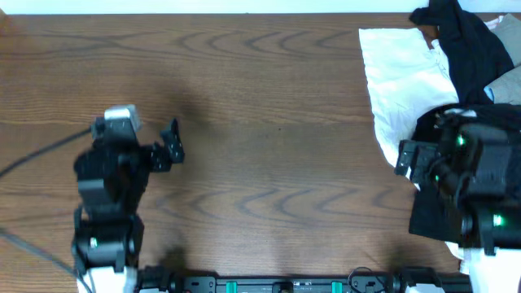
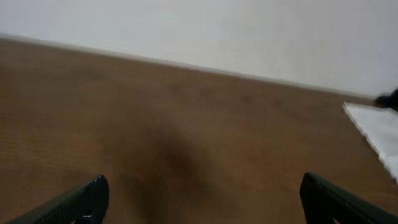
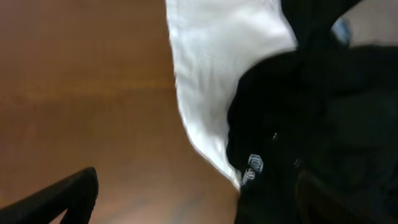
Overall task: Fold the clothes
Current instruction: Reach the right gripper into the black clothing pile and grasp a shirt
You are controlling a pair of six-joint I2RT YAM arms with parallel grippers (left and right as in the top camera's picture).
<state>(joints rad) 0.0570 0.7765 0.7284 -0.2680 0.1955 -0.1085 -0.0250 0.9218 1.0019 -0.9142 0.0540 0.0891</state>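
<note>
Hovering at the right side of a wooden table (image 1: 269, 122), the right gripper (image 3: 199, 199) had its jaws spread wide and held nothing. Beneath it lay the crumpled black polo shirt (image 3: 323, 112), its small white logo (image 3: 252, 167) showing, overlapping the edge of a wrinkled white cloth (image 1: 399, 81). A second black garment (image 1: 468, 41) sat at the table's far right corner, partly on that cloth. Well apart on the left, the left gripper (image 1: 173, 142) hung over bare wood, its jaws also wide and empty.
</note>
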